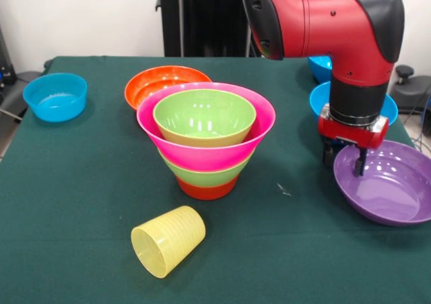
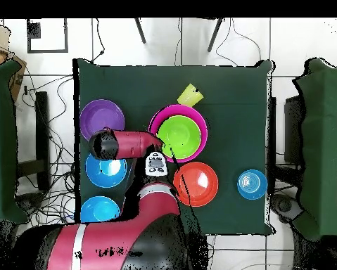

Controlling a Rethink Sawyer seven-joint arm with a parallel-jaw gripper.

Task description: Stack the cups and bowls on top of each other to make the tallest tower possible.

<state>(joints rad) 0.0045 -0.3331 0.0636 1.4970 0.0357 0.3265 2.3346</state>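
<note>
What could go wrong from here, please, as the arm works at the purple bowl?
1. The gripper meets the purple bowl at its far rim; a thin-edge hold might slip or tip it.
2. The tower flares wide above a small orange base, so added weight could topple it.
3. The yellow cup lies sideways and may roll.

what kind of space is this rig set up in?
Probably a robotics lab or test room, not a home. A green-cloth table stands on a white tiled floor with loose cables trailing round it. The arm's pincer hangs at a purple bowl, among other plastic bowls.
</note>
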